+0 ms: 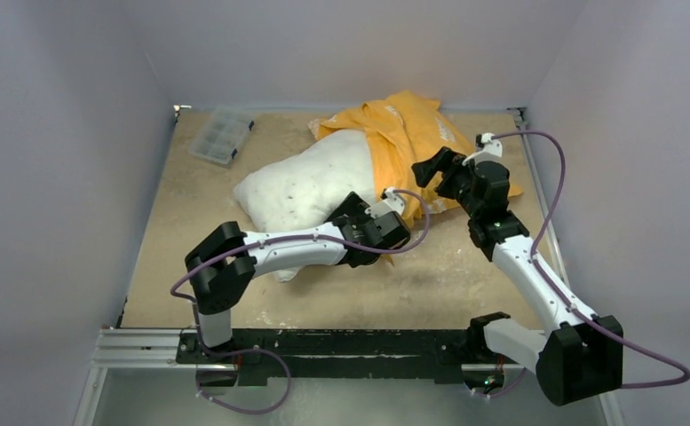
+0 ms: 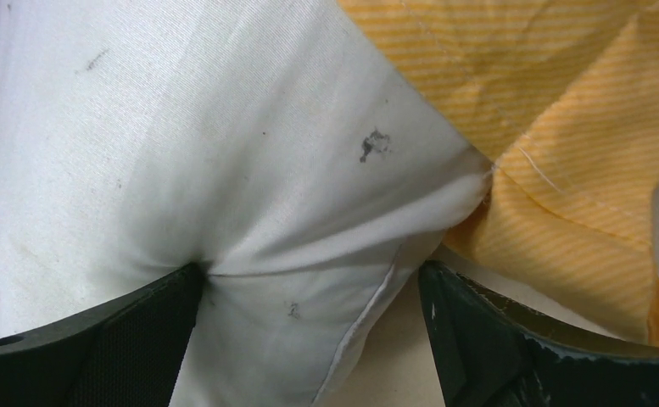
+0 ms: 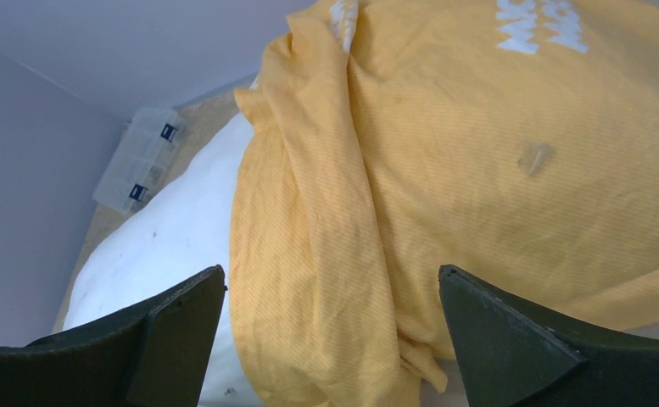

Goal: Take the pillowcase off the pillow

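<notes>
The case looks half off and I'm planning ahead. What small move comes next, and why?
Probably close the left gripper on the pillow edge between its open jaws: anchored so, the open right gripper, facing the bunched pillowcase, could then grab and pull.

At the far edge of the table (image 1: 430,284), the pillowcase (image 1: 412,133) hides the right end of the pillow (image 1: 310,182) from you; your left arm (image 1: 297,248) covers its near edge; the lettering (image 3: 516,34) is cropped atop your right wrist view.
</notes>
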`<action>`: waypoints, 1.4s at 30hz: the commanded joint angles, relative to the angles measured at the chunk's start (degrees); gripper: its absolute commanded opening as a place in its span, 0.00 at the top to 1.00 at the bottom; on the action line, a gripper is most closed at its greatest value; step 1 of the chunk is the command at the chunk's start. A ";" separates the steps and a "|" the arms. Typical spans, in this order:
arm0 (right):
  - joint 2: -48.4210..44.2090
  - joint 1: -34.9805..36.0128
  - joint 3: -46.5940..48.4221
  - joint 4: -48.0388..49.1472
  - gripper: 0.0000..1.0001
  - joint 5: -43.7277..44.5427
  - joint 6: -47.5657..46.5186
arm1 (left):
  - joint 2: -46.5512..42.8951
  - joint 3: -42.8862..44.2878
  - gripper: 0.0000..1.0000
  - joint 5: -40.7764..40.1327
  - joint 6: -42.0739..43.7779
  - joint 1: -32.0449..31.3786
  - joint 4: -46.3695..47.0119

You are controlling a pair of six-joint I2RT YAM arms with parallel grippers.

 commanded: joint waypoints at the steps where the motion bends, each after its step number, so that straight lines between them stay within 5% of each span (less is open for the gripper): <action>1: 0.49 1.07 -2.14 4.06 0.01 -4.13 2.10 | 1.99 0.14 0.05 -4.44 -0.05 2.80 1.39; 4: 0.75 1.66 -3.41 5.05 0.01 -5.25 3.24 | 1.68 -0.17 0.22 -3.63 -0.30 4.72 2.01; 8: 1.45 2.55 -4.11 5.07 0.01 -6.13 4.07 | -1.26 0.28 0.75 -1.55 0.13 6.09 2.98; 10: 1.77 3.33 -4.50 4.97 0.01 -6.93 4.32 | -2.63 1.14 0.97 0.04 0.53 6.51 3.26; 11: 2.01 3.79 -4.83 4.88 0.01 -7.58 4.57 | -3.10 1.67 1.00 0.68 0.64 6.66 3.12; 29: 7.91 7.68 -9.56 13.39 0.07 -9.75 7.72 | -14.34 2.63 1.00 10.46 -1.11 8.63 3.24; 33: 11.47 7.63 -6.93 13.82 0.33 -10.04 6.08 | -16.09 0.97 1.00 10.87 -1.78 9.71 2.72; 37: 11.67 7.52 -4.49 8.72 1.00 -6.59 6.23 | -18.90 -1.01 1.00 10.83 -2.16 12.05 1.81; 42: 8.30 4.64 -0.97 2.91 1.00 2.24 6.19 | -23.73 -2.75 1.00 10.84 -2.95 17.01 -1.21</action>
